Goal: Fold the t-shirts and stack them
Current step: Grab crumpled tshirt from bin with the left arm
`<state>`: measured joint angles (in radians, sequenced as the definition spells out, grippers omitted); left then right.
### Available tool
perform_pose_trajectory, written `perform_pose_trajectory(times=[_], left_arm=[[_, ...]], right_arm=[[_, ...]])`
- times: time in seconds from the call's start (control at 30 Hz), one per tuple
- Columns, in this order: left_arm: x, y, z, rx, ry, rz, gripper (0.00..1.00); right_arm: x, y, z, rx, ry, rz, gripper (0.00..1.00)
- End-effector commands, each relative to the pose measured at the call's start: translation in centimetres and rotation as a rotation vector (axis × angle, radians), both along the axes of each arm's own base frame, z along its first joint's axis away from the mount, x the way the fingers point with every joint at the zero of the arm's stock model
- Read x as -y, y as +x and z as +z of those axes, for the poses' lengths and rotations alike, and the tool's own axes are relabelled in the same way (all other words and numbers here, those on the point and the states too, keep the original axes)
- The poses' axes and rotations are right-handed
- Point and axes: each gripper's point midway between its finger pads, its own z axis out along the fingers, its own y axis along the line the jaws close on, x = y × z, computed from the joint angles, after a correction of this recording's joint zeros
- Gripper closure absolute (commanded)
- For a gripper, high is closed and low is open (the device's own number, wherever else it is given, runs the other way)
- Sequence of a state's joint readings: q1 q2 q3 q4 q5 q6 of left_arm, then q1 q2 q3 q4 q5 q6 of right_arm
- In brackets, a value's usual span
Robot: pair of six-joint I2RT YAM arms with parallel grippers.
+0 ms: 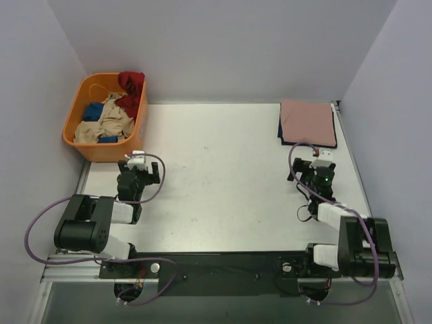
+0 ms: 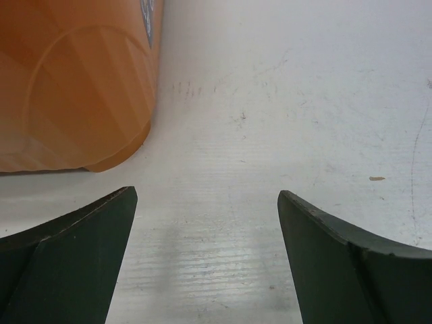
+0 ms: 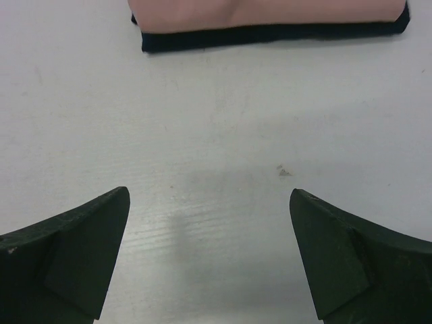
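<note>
left fingers (image 2: 67, 256): spread wide apart and holding nothing; they hang low over bare surface (image 1: 223, 175), just beside the near right corner of the orange basket (image 1: 101, 150), not touching it.
right fingers (image 3: 61, 256): also released, wide apart with only bare surface between them; they point at the near edge of the folded stack and stand a little short of it.
left arm: folded back over the near left of the surface, its wrist pointing away towards the basket.
right arm: folded back at the near right, its wrist pointing away towards the stack.
folded stack: at the far right corner of the surface, lying flat.
dusty pink t-shirt (image 1: 308, 121): folded into a rectangle on top of the stack.
navy t-shirt (image 3: 270, 35): underneath the pink one, showing only as a dark strip along its near and left edges.
basket contents: loose, crumpled shirts at the far left corner of the surface.
beige t-shirt (image 1: 111, 123): bunched in the middle of the basket.
blue t-shirt (image 1: 90, 111): partly buried under the beige cloth, showing at the left side.
dark red t-shirt (image 1: 132, 88): farthest away, heaped at the basket's far right corner and draped over its rim.
</note>
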<state>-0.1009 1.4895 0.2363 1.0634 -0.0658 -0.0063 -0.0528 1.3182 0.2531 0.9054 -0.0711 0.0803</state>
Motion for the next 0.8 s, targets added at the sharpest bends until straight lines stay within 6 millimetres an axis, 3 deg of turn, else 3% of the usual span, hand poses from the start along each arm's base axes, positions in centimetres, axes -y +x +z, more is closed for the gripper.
perform_pose_trajectory(times=[0.0,0.07,0.1,0.2,0.3,0.37,0.43,0.53,0.57,0.6,0.63,0.67,0.7,0.73,0.77], left_arm=[[0.3,0.8,1.9,0.072,0.015,-0.032,0.03],[0.3,0.7,2.0,0.075,0.014,-0.030,0.03],[1.3,0.6,2.2,0.083,0.010,-0.088,0.03],[4.3,-1.2,5.2,0.160,0.085,-0.307,0.03],[7.3,-3.6,7.5,0.178,0.104,-0.476,0.03],[9.3,-5.9,8.9,0.183,0.125,-0.593,0.03],[12.1,-9.9,8.2,0.125,0.182,-0.816,0.03],[13.5,-12.5,11.2,0.145,0.169,-0.907,0.03],[13.3,-12.0,13.5,0.142,0.114,-0.857,0.03],[12.6,-10.9,14.2,0.120,0.092,-0.786,0.03],[12.5,-10.2,17.5,0.137,0.068,-0.752,0.03],[12.0,-8.5,16.8,0.052,0.057,-0.693,0.03],[11.8,-7.4,19.9,0.028,0.051,-0.658,0.03],[11.4,-5.3,18.6,-0.075,0.050,-0.615,0.03],[11.6,-3.2,19.5,-0.169,0.049,-0.603,0.03]], right_arm=[[-0.2,0.5,6.8,0.136,0.066,0.009,0.00],[-0.7,0.1,9.0,0.146,0.109,0.017,0.00],[-1.1,0.1,9.9,0.154,0.144,0.020,0.00],[-2.3,-0.5,14.1,0.178,0.194,0.064,0.00],[-4.7,-1.2,17.2,0.221,0.250,0.188,0.00],[-6.7,-1.8,19.4,0.256,0.289,0.290,0.00],[-8.4,-2.2,21.8,0.289,0.315,0.379,0.01],[-10.2,-2.7,23.1,0.274,0.329,0.435,0.01],[-10.3,-2.6,23.9,0.277,0.329,0.435,0.02],[-11.2,-2.7,24.3,0.275,0.342,0.463,0.02],[-11.8,-2.5,25.1,0.281,0.345,0.483,0.02],[-12.2,-2.5,25.4,0.278,0.353,0.504,0.02],[-12.7,-2.1,26.1,0.278,0.358,0.527,0.02],[-13.4,-2.1,26.3,0.269,0.370,0.563,0.02],[-13.8,-1.5,27.0,0.262,0.378,0.588,0.02]])
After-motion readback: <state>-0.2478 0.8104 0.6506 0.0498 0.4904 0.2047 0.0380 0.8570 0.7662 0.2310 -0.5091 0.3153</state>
